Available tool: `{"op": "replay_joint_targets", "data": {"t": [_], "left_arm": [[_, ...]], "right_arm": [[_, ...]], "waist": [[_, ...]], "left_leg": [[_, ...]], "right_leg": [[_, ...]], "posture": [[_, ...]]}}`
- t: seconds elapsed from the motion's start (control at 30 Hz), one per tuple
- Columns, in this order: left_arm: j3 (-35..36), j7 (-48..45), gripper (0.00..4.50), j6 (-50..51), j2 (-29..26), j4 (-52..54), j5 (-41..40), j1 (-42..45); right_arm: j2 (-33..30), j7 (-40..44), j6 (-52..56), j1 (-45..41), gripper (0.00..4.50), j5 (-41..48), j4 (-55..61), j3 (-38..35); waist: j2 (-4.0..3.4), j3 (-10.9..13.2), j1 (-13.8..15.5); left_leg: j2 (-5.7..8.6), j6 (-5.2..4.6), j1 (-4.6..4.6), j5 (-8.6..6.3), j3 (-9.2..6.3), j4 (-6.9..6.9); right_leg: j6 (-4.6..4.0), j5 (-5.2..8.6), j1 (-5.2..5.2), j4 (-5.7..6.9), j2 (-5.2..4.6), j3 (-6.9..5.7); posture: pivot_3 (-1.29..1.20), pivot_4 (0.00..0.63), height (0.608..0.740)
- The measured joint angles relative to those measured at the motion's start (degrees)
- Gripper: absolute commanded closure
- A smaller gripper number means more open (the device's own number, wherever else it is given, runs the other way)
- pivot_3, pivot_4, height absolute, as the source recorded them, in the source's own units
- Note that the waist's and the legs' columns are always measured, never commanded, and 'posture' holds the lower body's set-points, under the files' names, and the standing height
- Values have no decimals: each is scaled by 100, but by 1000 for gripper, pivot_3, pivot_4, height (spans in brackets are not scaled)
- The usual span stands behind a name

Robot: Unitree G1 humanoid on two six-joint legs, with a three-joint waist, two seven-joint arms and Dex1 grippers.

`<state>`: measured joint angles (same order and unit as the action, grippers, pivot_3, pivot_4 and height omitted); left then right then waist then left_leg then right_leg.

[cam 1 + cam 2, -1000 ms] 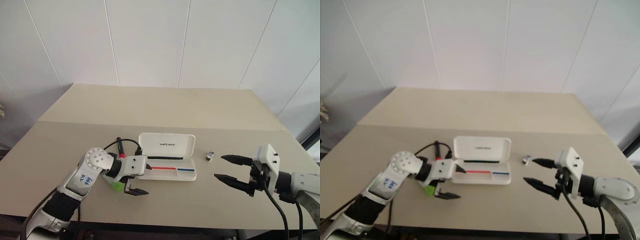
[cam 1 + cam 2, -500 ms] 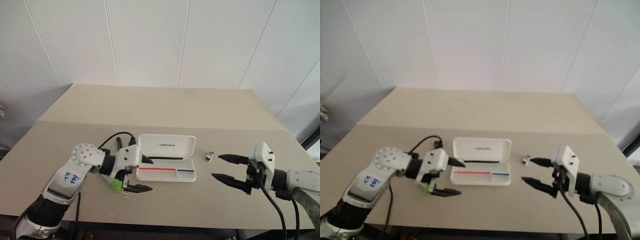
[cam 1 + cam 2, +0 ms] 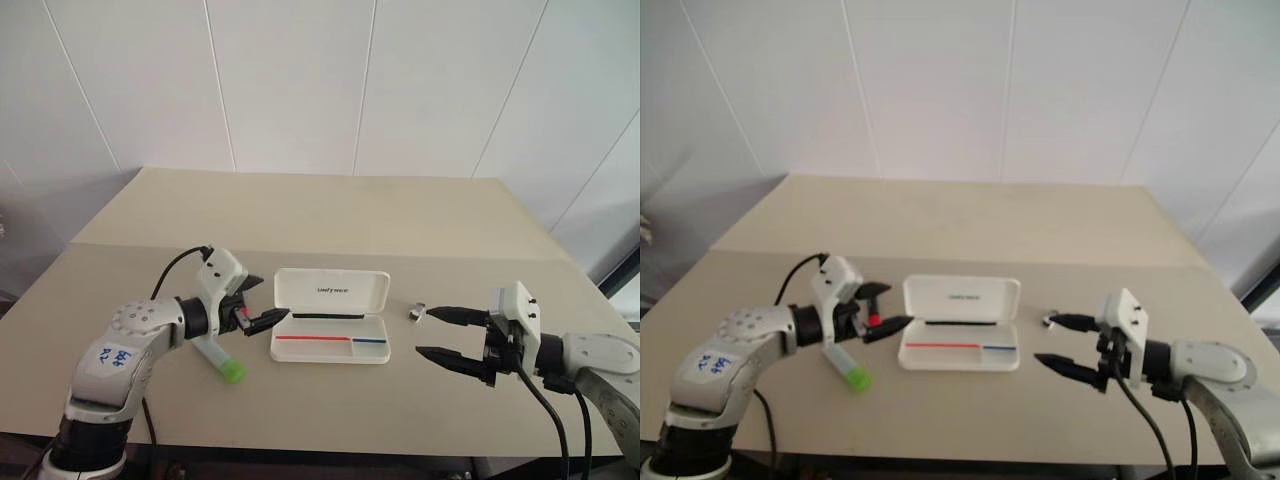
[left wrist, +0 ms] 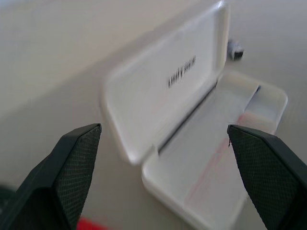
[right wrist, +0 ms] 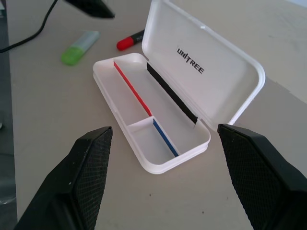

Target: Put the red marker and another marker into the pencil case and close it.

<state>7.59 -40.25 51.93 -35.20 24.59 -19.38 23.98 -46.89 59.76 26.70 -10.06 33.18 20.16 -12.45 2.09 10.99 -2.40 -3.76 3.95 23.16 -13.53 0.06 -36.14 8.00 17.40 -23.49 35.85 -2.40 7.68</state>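
Markers lie on the tan table (image 3: 320, 215), to the left of the pencil case (image 3: 332, 315), and both are still outside it. The red marker (image 3: 874, 319) is slim, with a black body and a red cap, and it lies just beside the left end of the case, partly hidden behind the left gripper (image 3: 258, 307). The green highlighter (image 3: 219, 358) is short and fat, with a pale body and a lime cap, and it lies a bit nearer the robot, apart from the case. Both look light and hard, with smooth round sides, so they could roll or slip out of a pinch. The best place to take each one seems to be across the middle of its body, not at the cap end. The white case looks like thin hard plastic, light enough to slide if pushed. It lies open, with its lid (image 5: 204, 57) standing up at the back and a red and blue stripe in its tray (image 5: 144, 120). The left gripper hangs just above the red marker with its two black fingers spread wide, holding nothing. The right gripper (image 3: 447, 332) hovers to the right of the case, its fingers also spread wide and empty, pointing at the case. A small grey metal piece (image 3: 419, 312) lies between that gripper and the case.
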Motion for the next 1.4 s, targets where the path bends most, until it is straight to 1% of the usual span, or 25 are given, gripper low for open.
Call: {"op": "replay_joint_targets", "data": {"t": [0.23, 0.33, 0.4, 0.53, 0.57, 0.73, 0.9, 1.0, 1.07, 1.3, 1.4], "left_arm": [[506, 232, 29, 380, -166, 173, -413, 71], [643, 442, 29, 410, -204, 39, -457, 288], [703, 592, 29, 424, -344, -162, -436, 377], [678, 1002, 29, 445, -549, -784, -142, 493], [632, 1130, 29, 454, -603, -976, -19, 519], [296, 1593, 29, 519, -683, -1755, 459, 637], [118, 1759, 29, 439, -496, -2223, 613, 867], [-90, 1763, 29, 211, -281, -2627, 660, 1041], [-209, 1765, 29, 26, -148, -2925, 706, 1211], [-375, 1847, 29, -444, 220, -3916, 861, 1793], [-442, 1884, 29, -462, 376, -4385, 936, 2016]], "right_arm": [[42, 210, -44, -592, 0, 96, -253, 147], [234, 258, -41, -865, 0, 275, -275, 224], [381, 261, -45, -974, 0, 434, -289, 219], [488, 392, -117, -935, 0, 584, -410, 210], [488, 444, -164, -898, 0, 594, -438, 202], [468, 587, -223, -715, 0, 613, -527, 148], [440, 567, -294, -651, 0, 557, -574, 118], [439, 527, -301, -607, 0, 501, -572, 110], [439, 499, -301, -558, 0, 480, -571, 100], [429, 422, -300, -472, 0, 444, -556, 73], [421, 393, -299, -442, 0, 440, -540, 68]], "waist": [[2, 1, -51], [4, 2, -68], [4, 2, -76], [4, 2, -78], [4, 2, -77], [6, 3, -70], [6, 4, -65], [7, 4, -62], [7, 4, -61], [7, 4, -65], [7, 4, -60]], "left_leg": [[0, 0, 0, 0, -1, 0], [0, 0, 0, 0, -2, 0], [0, 1, 0, 0, -2, 3], [1, 2, 0, -1, -1, 8], [0, 2, 0, -1, -2, 9], [1, 5, 3, -3, -2, 11], [1, 6, 2, -3, -2, 11], [1, 6, 3, -3, -2, 10], [1, 6, 4, -3, -2, 11], [1, 6, 3, -3, -1, 12], [1, 6, 4, -3, -1, 12]], "right_leg": [[-7, 4, 1, -2, 0, 0], [0, -1, 1, -1, 0, 0], [1, -1, 0, -1, 0, -1], [17, -9, -2, -2, 0, -1], [30, -16, -2, -2, 0, -3], [29, -16, -4, -5, -1, -5], [29, -16, -3, -4, -1, -6], [31, -17, -4, -4, -1, -6], [47, -26, -4, -5, -1, -6], [54, -29, -4, -5, 0, -6], [55, -30, -5, -4, 0, -6]], "posture": [[0, 150, 740], [0, 150, 740], [0, 150, 740], [0, 150, 740], [0, 150, 740], [0, 150, 740], [0, 150, 740], [0, 150, 740], [0, 150, 740], [0, 150, 740], [0, 150, 740]]}}
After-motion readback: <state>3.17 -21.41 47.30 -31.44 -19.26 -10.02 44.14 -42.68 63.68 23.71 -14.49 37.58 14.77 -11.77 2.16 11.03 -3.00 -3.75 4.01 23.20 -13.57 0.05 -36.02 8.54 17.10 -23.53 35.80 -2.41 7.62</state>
